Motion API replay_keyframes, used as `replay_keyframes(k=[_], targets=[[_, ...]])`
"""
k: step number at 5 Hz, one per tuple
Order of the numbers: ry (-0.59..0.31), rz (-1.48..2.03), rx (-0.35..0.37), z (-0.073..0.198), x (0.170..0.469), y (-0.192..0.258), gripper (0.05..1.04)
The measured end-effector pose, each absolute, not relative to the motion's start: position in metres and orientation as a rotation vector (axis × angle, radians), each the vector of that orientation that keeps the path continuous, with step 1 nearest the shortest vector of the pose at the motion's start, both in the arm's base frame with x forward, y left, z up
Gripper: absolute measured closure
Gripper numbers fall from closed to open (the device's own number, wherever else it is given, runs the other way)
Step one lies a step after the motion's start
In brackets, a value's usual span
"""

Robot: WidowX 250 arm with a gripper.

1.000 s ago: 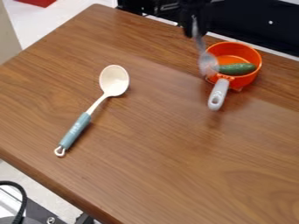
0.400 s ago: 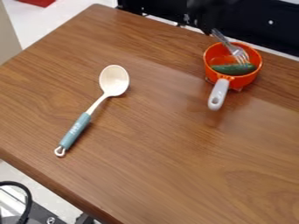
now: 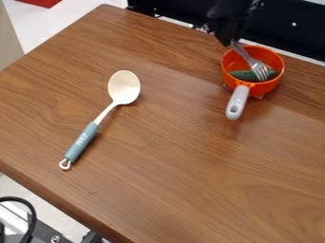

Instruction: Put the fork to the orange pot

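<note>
The black gripper (image 3: pixel 227 39) hangs at the top of the view, just above the back left rim of the orange pot (image 3: pixel 273 86). The silver fork (image 3: pixel 253 60) slants across the pot's opening, its tines over a green cucumber (image 3: pixel 243 74) inside. The upper end of the fork's handle is right beside the gripper's tip, against the dark arm. Whether the gripper holds the handle is unclear. The pot's grey handle (image 3: pixel 237 102) points toward the front of the table.
On the left half of the wooden table (image 3: pixel 171 156) lies a cream spoon (image 3: pixel 124 87) with a teal handle. The table's back edge runs beneath the arm, with a dark panel (image 3: pixel 289 28) behind it.
The fork has swung from the pot's left side into its opening, to the right. Since the middle frame, the gripper has come down toward the pot and the fork sits slightly lower.
</note>
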State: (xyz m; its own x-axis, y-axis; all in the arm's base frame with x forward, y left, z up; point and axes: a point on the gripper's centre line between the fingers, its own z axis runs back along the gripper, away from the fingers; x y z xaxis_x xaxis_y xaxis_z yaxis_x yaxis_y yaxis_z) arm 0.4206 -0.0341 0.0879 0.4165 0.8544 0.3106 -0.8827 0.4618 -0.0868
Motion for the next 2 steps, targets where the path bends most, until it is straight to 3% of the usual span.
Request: replay_keyframes(k=[2], targets=[[-0.393,1.058,0.093,0.0910,0.4271,-0.0394,0.915]])
